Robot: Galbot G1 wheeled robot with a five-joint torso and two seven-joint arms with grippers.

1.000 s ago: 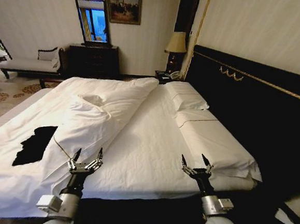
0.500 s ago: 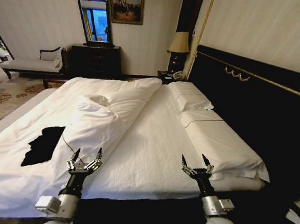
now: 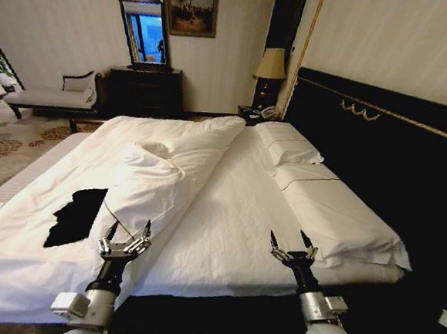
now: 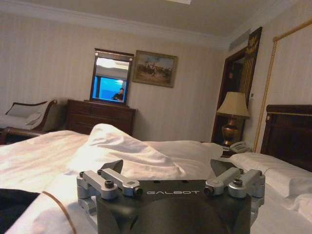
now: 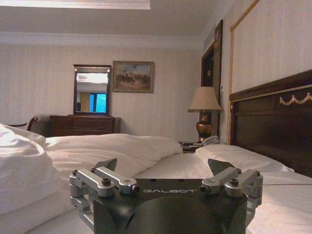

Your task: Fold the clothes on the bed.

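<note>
I find the T-shirt [image 3: 76,216] lying crumpled on the white duvet [image 3: 153,181], on the robot's left part of the bed [image 3: 226,237], well away from the headboard [image 3: 387,157] and near the bed's close edge. It is not flat: the outline is ragged and no lettering shows, so I judge folding has not begun.

My left hand [image 3: 128,231] hangs over the near edge of the duvet, beside the T-shirt on the headboard side and apart from it, its fingers spread and holding nothing. In the left wrist view the left hand [image 4: 169,168] points up the bed toward the dresser [image 4: 100,116], with a dark patch of the T-shirt [image 4: 14,207] low at the side. My right hand [image 3: 293,243] hovers above the bare sheet near the closest pillow [image 3: 343,223], much nearer the headboard, fingers likewise spread and empty; the right wrist view shows the right hand [image 5: 165,167] open over plain bedding.

Assessment: the step in hand is the approach. The T-shirt sits off to my left, not between the hands. To do this well, I would bring the T-shirt between both hands before reaching, then pinch cloth only, at a shoulder or hem, keeping clear of the duvet beneath. The soft duvet will sink under pressure, so a shallow descent is advisable. A thin tan line of trim is sewn on the duvet close by the left hand; I would avoid snagging it.
</note>
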